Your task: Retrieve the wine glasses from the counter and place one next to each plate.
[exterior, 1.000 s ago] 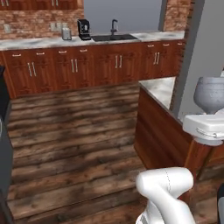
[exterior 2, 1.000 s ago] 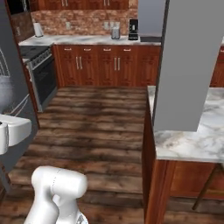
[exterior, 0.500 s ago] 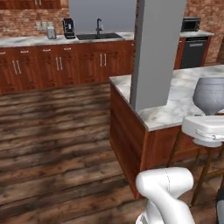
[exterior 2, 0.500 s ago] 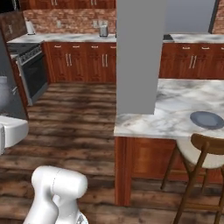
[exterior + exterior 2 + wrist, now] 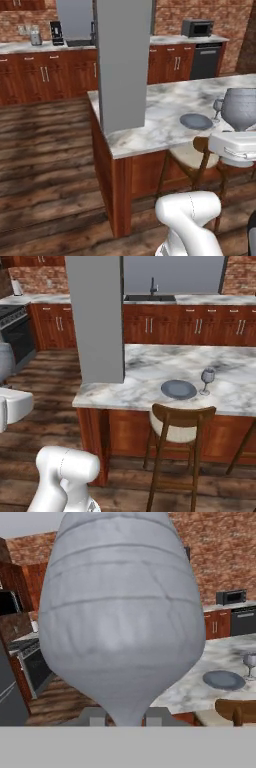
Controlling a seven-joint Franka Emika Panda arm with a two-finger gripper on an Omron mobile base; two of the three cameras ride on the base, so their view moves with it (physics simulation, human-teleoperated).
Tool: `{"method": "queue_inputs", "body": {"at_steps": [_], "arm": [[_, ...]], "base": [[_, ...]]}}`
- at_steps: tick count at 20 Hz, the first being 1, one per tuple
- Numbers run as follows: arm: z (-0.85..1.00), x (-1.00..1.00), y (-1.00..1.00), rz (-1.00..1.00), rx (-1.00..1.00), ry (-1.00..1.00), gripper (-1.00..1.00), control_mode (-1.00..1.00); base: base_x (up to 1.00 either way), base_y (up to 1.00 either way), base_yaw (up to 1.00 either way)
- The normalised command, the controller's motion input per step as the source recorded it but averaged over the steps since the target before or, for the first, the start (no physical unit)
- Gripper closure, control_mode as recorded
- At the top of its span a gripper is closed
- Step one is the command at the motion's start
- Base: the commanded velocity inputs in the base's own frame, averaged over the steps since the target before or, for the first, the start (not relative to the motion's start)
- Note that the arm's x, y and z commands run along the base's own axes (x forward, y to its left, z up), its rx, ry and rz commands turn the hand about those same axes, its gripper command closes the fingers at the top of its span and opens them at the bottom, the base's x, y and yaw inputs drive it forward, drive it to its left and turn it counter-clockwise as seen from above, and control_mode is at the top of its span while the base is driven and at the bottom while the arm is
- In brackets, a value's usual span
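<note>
one wine glass (image 5: 207,379) already stands on the marble island (image 5: 150,363), just beside a plate (image 5: 178,389) and off to the right ahead of the gripper (image 5: 125,716). that plate looks served. the second glass (image 5: 121,612) is in the hand: its stem drops between the two dark finger tips, which are clenched on it, and its bowl rises directly above them, upright. from the left base camera the same bowl (image 5: 242,107) sits on top of the white hand, near the island's edge.

judging from this, about half the job is done; what is left is to carry the held glass to another plate and set it down beside it. no second plate shows here, so i cannot tell where it lies.

the carried glass is a rounded, egg-shaped bowl, greyish and faintly banded, narrowing sharply to a thin stem. the plate is flat, round, dull blue-grey. the island top is white marble with grey veins over reddish-brown wood, and a curved-back wooden chair (image 5: 176,428) stands below the plate.
</note>
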Motion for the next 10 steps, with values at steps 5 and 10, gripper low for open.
{"method": "queue_inputs", "body": {"at_steps": [5, 10], "arm": [[0.00, 0.00, 0.00, 0.00, 0.00, 0.00, 1.00, 1.00], [0.00, 0.00, 0.00, 0.00, 0.00, 0.00, 1.00, 1.00]], "base": [[-0.11, -1.00, 0.00], [-0.11, -1.00, 0.00]]}}
